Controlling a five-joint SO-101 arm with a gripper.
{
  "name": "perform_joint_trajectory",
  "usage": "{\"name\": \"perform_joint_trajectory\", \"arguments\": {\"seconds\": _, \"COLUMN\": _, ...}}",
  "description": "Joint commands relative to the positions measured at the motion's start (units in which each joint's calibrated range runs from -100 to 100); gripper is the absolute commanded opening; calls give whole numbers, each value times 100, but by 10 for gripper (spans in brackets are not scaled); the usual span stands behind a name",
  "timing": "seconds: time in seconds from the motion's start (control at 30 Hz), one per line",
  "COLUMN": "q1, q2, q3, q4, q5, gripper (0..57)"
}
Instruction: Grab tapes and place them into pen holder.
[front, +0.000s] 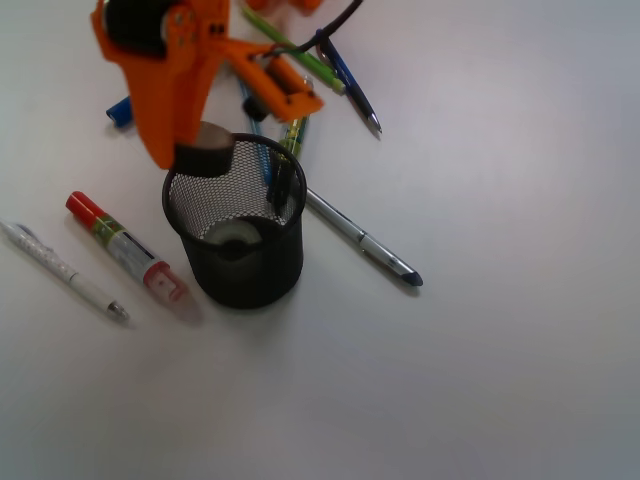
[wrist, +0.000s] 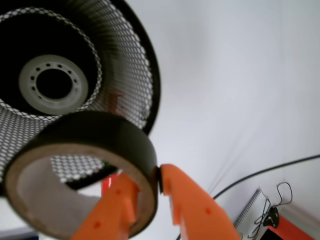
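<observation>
The black mesh pen holder (front: 240, 235) stands mid-table, and a whitish tape roll (front: 233, 236) lies flat on its bottom (wrist: 52, 84). My orange gripper (front: 205, 150) hangs over the holder's left rim, shut on a dark tape roll (front: 206, 150). In the wrist view that dark roll (wrist: 95, 150) fills the lower left, with one finger inside its pale core and the other (wrist: 192, 200) pressed on its outer wall. The roll sits above the holder's rim (wrist: 145, 65), partly over the opening.
A red-capped marker (front: 125, 245) and a white pen (front: 65, 270) lie left of the holder. A silver pen (front: 362, 240) lies to its right. Green, blue and yellow pens (front: 300, 55) are scattered behind. A black cable (wrist: 265, 172) crosses the table.
</observation>
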Motion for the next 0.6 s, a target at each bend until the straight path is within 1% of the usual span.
{"name": "perform_joint_trajectory", "arguments": {"seconds": 0.0, "q1": -62, "q2": 159, "q3": -94, "q4": -95, "q5": 10, "gripper": 3}}
{"name": "perform_joint_trajectory", "arguments": {"seconds": 0.17, "q1": -242, "q2": 167, "q3": -85, "q4": -69, "q5": 15, "gripper": 8}}
{"name": "perform_joint_trajectory", "arguments": {"seconds": 0.2, "q1": -294, "q2": 167, "q3": -85, "q4": -86, "q5": 15, "gripper": 13}}
{"name": "perform_joint_trajectory", "arguments": {"seconds": 0.23, "q1": -361, "q2": 167, "q3": -94, "q4": -95, "q5": 15, "gripper": 32}}
{"name": "perform_joint_trajectory", "arguments": {"seconds": 0.27, "q1": -413, "q2": 167, "q3": -94, "q4": -95, "q5": 15, "gripper": 67}}
{"name": "perform_joint_trajectory", "arguments": {"seconds": 0.3, "q1": -458, "q2": 167, "q3": -94, "q4": -95, "q5": 10, "gripper": 119}}
{"name": "perform_joint_trajectory", "arguments": {"seconds": 0.33, "q1": -563, "q2": 167, "q3": -94, "q4": -95, "q5": 10, "gripper": 243}}
{"name": "perform_joint_trajectory", "arguments": {"seconds": 0.37, "q1": -608, "q2": 167, "q3": -94, "q4": -95, "q5": 10, "gripper": 293}}
{"name": "perform_joint_trajectory", "arguments": {"seconds": 0.4, "q1": -668, "q2": 167, "q3": -94, "q4": -95, "q5": 10, "gripper": 358}}
{"name": "perform_joint_trajectory", "arguments": {"seconds": 0.43, "q1": -683, "q2": 167, "q3": -94, "q4": -95, "q5": 10, "gripper": 365}}
{"name": "perform_joint_trajectory", "arguments": {"seconds": 0.57, "q1": -675, "q2": 159, "q3": -94, "q4": -42, "q5": 10, "gripper": 365}}
